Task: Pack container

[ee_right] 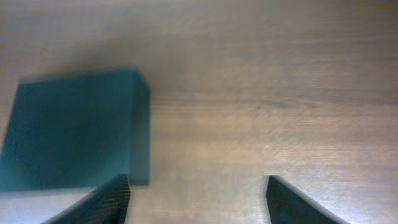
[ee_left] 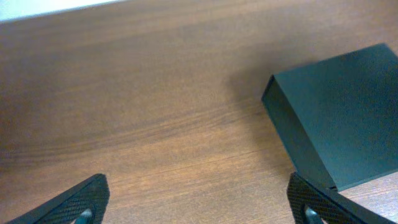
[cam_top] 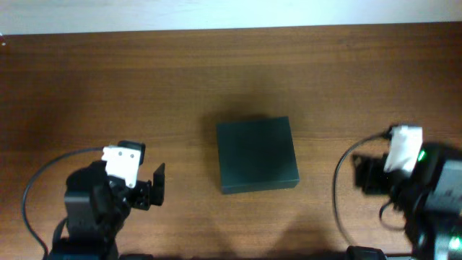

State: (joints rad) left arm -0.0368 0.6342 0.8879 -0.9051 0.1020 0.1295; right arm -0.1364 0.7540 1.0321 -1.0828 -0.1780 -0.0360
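The container is a dark green, matte, rectangular box, shut, lying flat at the middle of the wooden table. It also shows at the right of the left wrist view and at the left of the right wrist view. My left gripper is open and empty, low at the left front, apart from the box; its fingers frame bare wood in the left wrist view. My right gripper is open and empty at the right front, apart from the box; its fingers show in the right wrist view.
The wooden table ends at a pale far edge along the top. Black cables loop beside each arm base at the front left and front right.
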